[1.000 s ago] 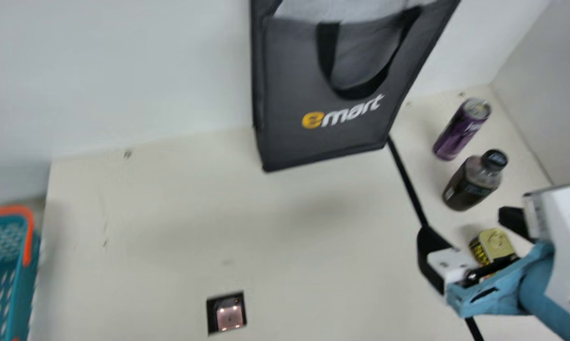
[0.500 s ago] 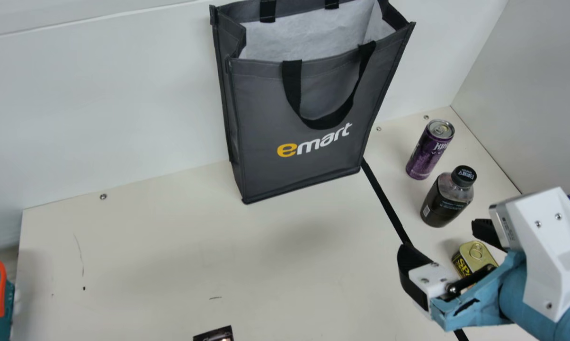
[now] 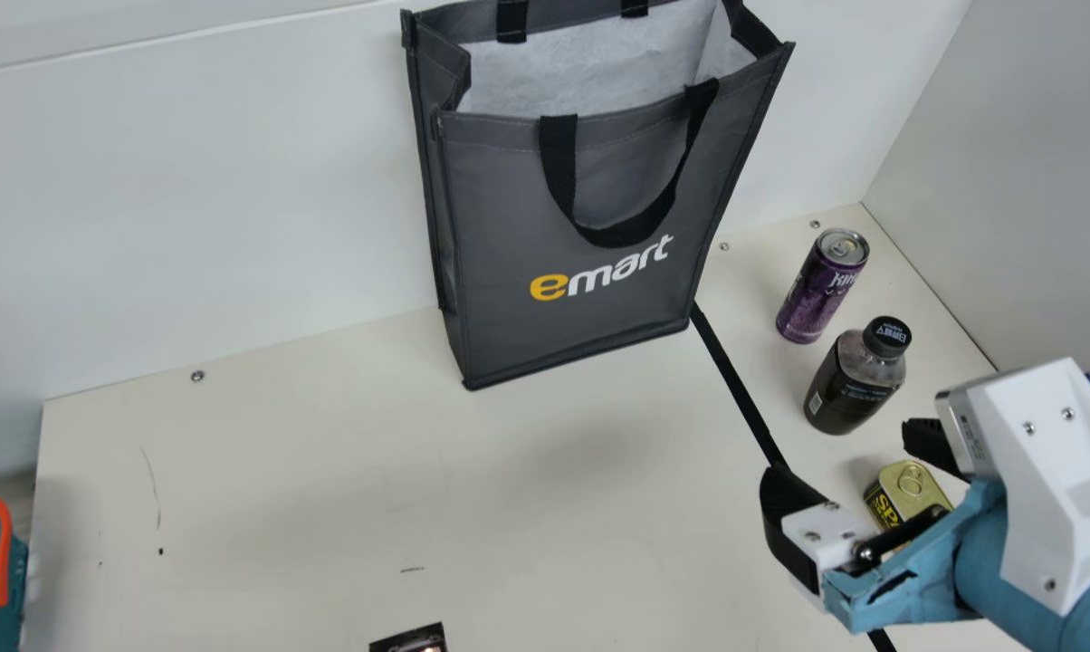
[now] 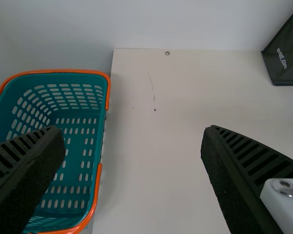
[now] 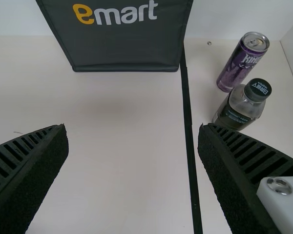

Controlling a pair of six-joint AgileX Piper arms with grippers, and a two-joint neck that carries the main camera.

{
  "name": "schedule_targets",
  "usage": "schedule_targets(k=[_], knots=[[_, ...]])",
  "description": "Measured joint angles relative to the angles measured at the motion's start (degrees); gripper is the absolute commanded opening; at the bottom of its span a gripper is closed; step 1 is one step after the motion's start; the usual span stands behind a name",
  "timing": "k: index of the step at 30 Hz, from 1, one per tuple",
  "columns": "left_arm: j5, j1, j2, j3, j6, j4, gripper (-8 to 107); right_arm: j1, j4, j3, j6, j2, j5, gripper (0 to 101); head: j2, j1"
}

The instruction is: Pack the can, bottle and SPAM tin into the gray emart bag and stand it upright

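Our gray bag (image 3: 590, 190) stands upright at the back of the cream desk (image 3: 328, 480), near the white wall (image 3: 219, 208); its mouth gapes open on a pale lining, and a black handle (image 3: 559, 167) droops over its front; the purple can (image 3: 819, 294), the dark bottle (image 3: 848, 389) and the SPAM tin (image 3: 889, 507) are all outside it, on the desk to its right.

In the main view, can and bottle stand upright near each other, apart; the tin sits nearer us, its ring-pull upward, partly hidden by our right gripper (image 3: 842, 453); that gripper's jaws are spread wide above the desk with nothing pinched, and in its wrist view we see the right gripper (image 5: 133, 126) pointing toward the lower front of the bag, the bottle and can off to one side.

A black strip (image 3: 735, 380) runs across the desk from the bag's lower right corner, passing between the bag and the three goods; at our far left is a teal basket (image 4: 71, 170) with orange handles; our left gripper (image 4: 133, 130) has its jaws spread and empty, one of them over part of the basket in its wrist view.
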Motion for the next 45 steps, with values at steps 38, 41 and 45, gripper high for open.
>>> schedule_targets(k=[38,41,45], knots=[[0.00,0.00,0.00,0.00,0.00,0.00,90,3.02,-1.42,-7.40,-6.45,9.21,-3.65,95,0.09,0.00],[0.00,0.00,0.00,0.00,0.00,0.00,90,2.97,-1.23,-8.46,-7.69,10.38,-3.94,95,0.00,-0.09],[0.00,0.00,0.00,0.00,0.00,0.00,90,2.47,-0.55,-10.24,-9.66,11.88,-4.33,95,0.09,0.00]])
